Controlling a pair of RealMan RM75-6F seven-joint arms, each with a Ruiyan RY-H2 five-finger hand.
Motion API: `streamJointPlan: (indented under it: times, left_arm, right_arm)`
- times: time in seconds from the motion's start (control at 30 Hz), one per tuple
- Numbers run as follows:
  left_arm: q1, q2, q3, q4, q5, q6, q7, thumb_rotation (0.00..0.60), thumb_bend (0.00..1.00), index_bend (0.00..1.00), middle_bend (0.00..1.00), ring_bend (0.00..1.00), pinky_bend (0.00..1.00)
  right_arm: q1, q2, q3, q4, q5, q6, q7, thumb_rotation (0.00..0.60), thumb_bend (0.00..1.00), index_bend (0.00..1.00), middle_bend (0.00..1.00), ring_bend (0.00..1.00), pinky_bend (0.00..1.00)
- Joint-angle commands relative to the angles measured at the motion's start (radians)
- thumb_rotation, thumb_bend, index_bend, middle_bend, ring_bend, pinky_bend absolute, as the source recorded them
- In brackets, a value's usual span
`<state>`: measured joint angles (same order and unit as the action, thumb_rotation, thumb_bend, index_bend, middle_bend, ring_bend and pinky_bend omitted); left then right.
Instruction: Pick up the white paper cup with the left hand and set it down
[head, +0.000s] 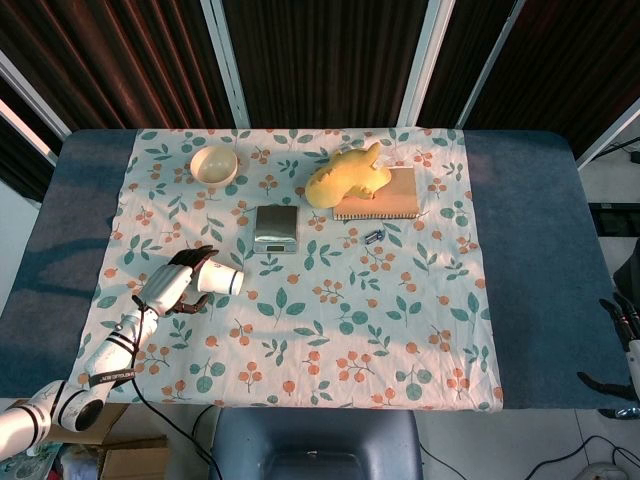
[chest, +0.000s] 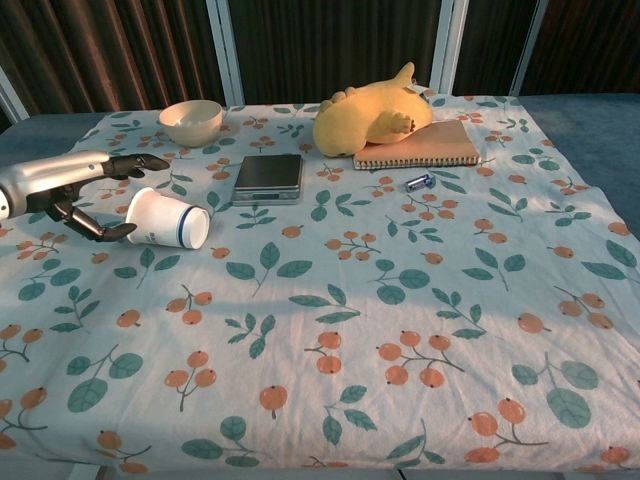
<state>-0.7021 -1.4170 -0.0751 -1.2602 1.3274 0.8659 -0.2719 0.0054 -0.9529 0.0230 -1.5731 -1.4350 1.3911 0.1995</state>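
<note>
— Where is the white paper cup (chest: 168, 219) right now?

— Lying on its side on the floral cloth (chest: 400, 330) that covers the table (head: 530, 250), on the robot's left part of it. Its base, ringed with a dark blue band, points toward the middle of the table.

— And the left hand (chest: 95, 195)?

— Just behind the cup's mouth, fingers spread apart. One dark finger reaches over the top of the cup, another curls low beside its rim. Nothing is gripped; whether a fingertip brushes the cup I cannot tell.

— Does the head view agree?

— Yes: the left hand (head: 172, 284) sits beside the cup (head: 219, 281), fingers fanned around the open end, the arm trailing toward the near-left corner.

— The right hand?

— Only dark fingers (head: 622, 312) show at the far right edge of the head view, off the table. Whether they are spread or curled I cannot tell.

— What else is on the cloth?

— A small bowl (chest: 191, 121) at the back left, a grey scale (chest: 268, 176) beyond the cup, a yellow plush toy (chest: 372, 118) lying partly on a notebook (chest: 425, 147), and a small battery (chest: 418, 182) just in front of the notebook.
</note>
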Motion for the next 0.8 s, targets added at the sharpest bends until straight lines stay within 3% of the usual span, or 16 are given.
streamJointPlan:
  times: [0.03, 0.2, 0.37, 0.6, 0.8]
  left_arm:
    - [0.002, 0.052, -0.001, -0.09, -0.008, 0.035, 0.171, 0.6, 0.41, 0.0, 0.0, 0.0, 0.03]
    - [-0.027, 0.072, -0.021, -0.238, -0.079, 0.101, 0.628, 0.6, 0.38, 0.0, 0.0, 0.0, 0.0]
    - [-0.089, 0.02, -0.047, -0.35, -0.302, 0.137, 1.079, 0.6, 0.35, 0.0, 0.0, 0.0, 0.0]
    - [-0.173, -0.062, -0.041, -0.341, -0.516, 0.153, 1.33, 0.6, 0.35, 0.0, 0.0, 0.0, 0.0]
    - [-0.219, -0.076, -0.022, -0.349, -0.679, 0.141, 1.421, 0.6, 0.35, 0.0, 0.0, 0.0, 0.0]
  right_arm:
    - [-0.001, 0.0, 0.002, 0.004, 0.005, -0.002, 0.005, 0.6, 0.0, 0.0, 0.0, 0.0, 0.0]
    - [-0.001, 0.003, 0.0, -0.001, 0.001, 0.0, 0.004, 0.6, 0.0, 0.0, 0.0, 0.0, 0.0]
    - [-0.002, 0.004, -0.002, -0.001, -0.003, 0.0, 0.004, 0.6, 0.0, 0.0, 0.0, 0.0, 0.0]
    - [0.0, 0.008, 0.003, -0.009, -0.014, 0.01, 0.016, 0.6, 0.0, 0.0, 0.0, 0.0, 0.0]
    - [0.011, 0.003, 0.002, -0.02, -0.029, 0.006, 0.007, 0.6, 0.0, 0.0, 0.0, 0.0, 0.0]
